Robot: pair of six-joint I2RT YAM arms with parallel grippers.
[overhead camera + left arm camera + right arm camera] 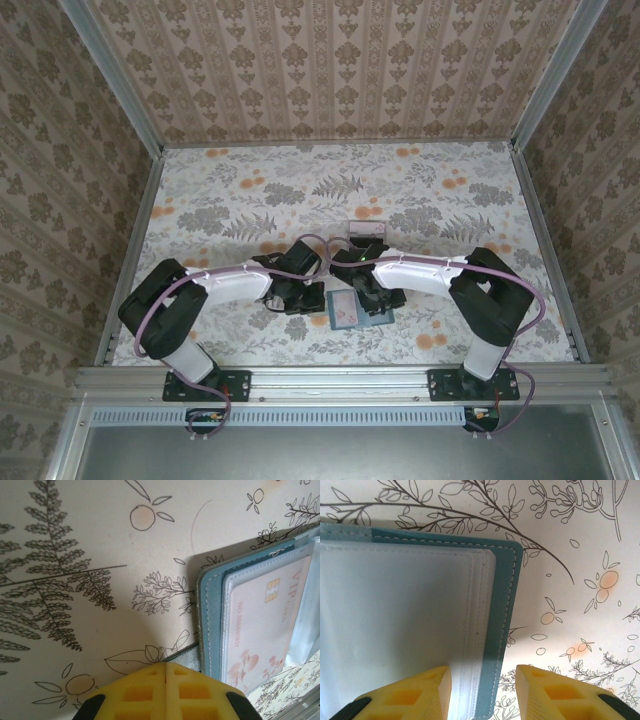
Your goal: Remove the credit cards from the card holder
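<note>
Closest to the table's front edge, the two arm bases are bolted to a metal rail [340, 382], and both arms bend inward over the floral-printed table [220, 200] so that their wrists meet near the middle. The left gripper [165, 666] has its yellow fingers pressed together with no gap and the card holder's thin grey closure tab pinched between them; the tab sticks out from the holder's stitched teal border. The right gripper [482, 676] has its jaws apart. One fingertip is above the pale inner pocket, the other is above the table, and the holder's teal edge runs between them; whether either pad touches the holder cannot be told. The card holder [344, 312] lies opened flat on the table between the two grippers, slightly nearer than the wrists in the top view. In the left wrist view a pale pinkish-white credit card [265, 625], printed with a gold chip and VIP lettering, sits inside a clear sleeve of the holder. Further back, a small pale rectangular object [366, 232] rests on the table, too small to identify. Patterned wallpaper panels [330, 70] enclose the far side.
</note>
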